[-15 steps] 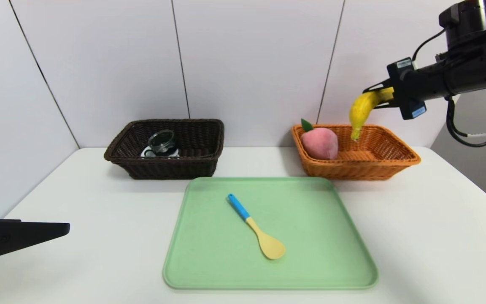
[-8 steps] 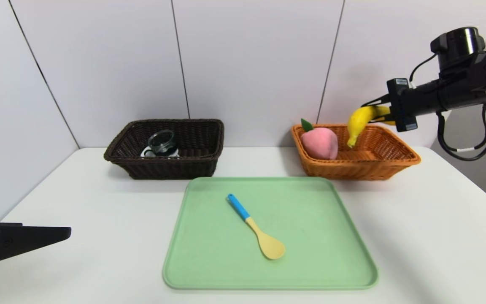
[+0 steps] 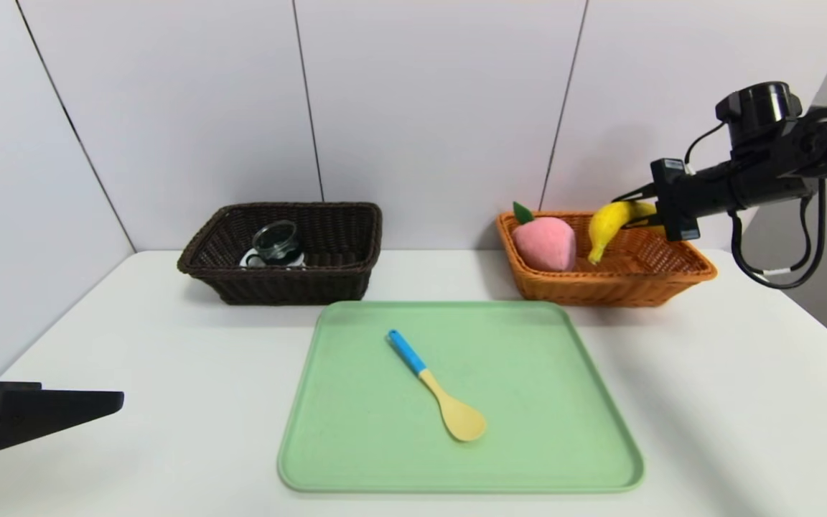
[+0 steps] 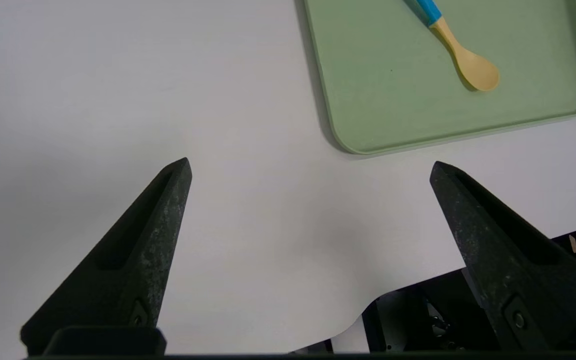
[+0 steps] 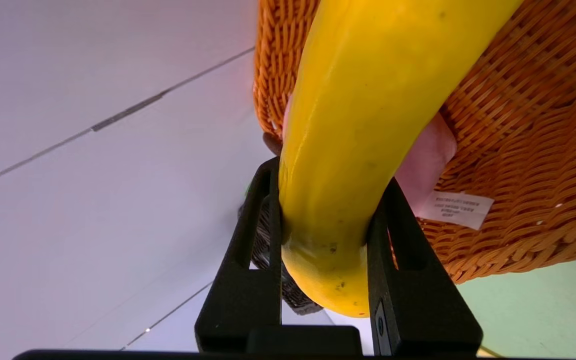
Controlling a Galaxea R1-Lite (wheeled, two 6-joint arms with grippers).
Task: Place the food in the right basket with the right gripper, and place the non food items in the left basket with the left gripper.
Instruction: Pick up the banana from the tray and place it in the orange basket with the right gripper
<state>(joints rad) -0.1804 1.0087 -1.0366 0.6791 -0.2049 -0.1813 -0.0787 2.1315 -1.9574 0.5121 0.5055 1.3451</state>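
At the right of the head view, gripping a yellow banana (image 3: 611, 224) by one end: the right gripper (image 3: 645, 212), jaws clenched on the fruit, reaching in from the right edge over the far right part of the orange wicker basket (image 3: 665, 276). Hanging with its free tip angled down into that basket, just beside the pink plush peach (image 3: 544, 243), whether touching the weave hard to tell. In the right wrist view, pressing both black fingers (image 5: 408, 260) against the banana (image 5: 358, 125) near its blunt end, with the orange weave (image 5: 533, 150) close behind and a slice of the peach (image 5: 425, 165) with its white tag (image 5: 454, 209) showing past the fruit

In the upper left of centre of the head view, sitting against the white wall: the dark brown wicker basket (image 3: 277, 287), holding a clear glass cup (image 3: 275, 242) resting on a white tape roll (image 3: 250, 260), only partly visible

In the lower centre, lying on the white table (image 3: 744, 402): a green tray (image 3: 356, 445), carrying a tan spoon with a blue handle (image 3: 436, 385), handle pointing to the upper left, bowl to the lower right

At the lower left edge, hanging over bare table well apart from the tray: the left gripper (image 3: 62, 409). In the left wrist view (image 4: 310, 167), standing released with jaws spread wide, grasping nothing, the tray corner (image 4: 368, 135) and the spoon (image 4: 460, 55) lying beyond the tips
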